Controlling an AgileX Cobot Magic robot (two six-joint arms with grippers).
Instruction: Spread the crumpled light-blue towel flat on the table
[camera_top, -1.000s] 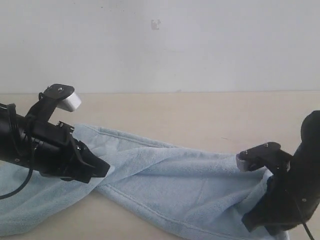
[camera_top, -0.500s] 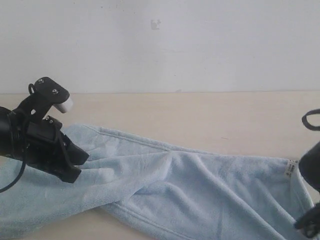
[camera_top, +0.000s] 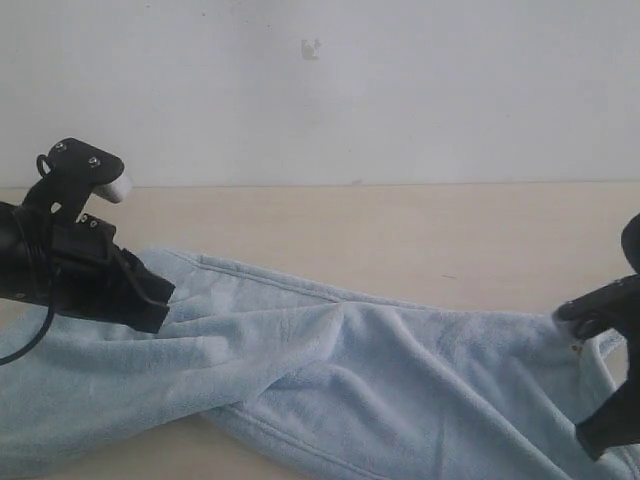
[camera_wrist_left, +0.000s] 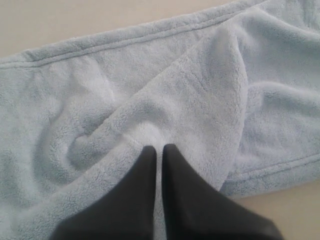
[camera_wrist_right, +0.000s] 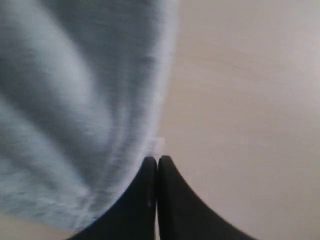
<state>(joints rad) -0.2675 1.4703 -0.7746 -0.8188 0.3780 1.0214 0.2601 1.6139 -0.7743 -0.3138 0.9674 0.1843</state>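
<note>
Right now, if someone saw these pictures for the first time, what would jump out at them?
The pale-blue towel sprawls across the cream table, twisted in the middle, with one fold crossing over another. The black left gripper hovers shut and empty above it at the left end, and the right gripper is shut at its hem at the far right.

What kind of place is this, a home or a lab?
Probably a robotics lab or test bench: a bare cream table, a plain white wall behind it, and a black left gripper and right gripper at a pale-blue towel.
</note>
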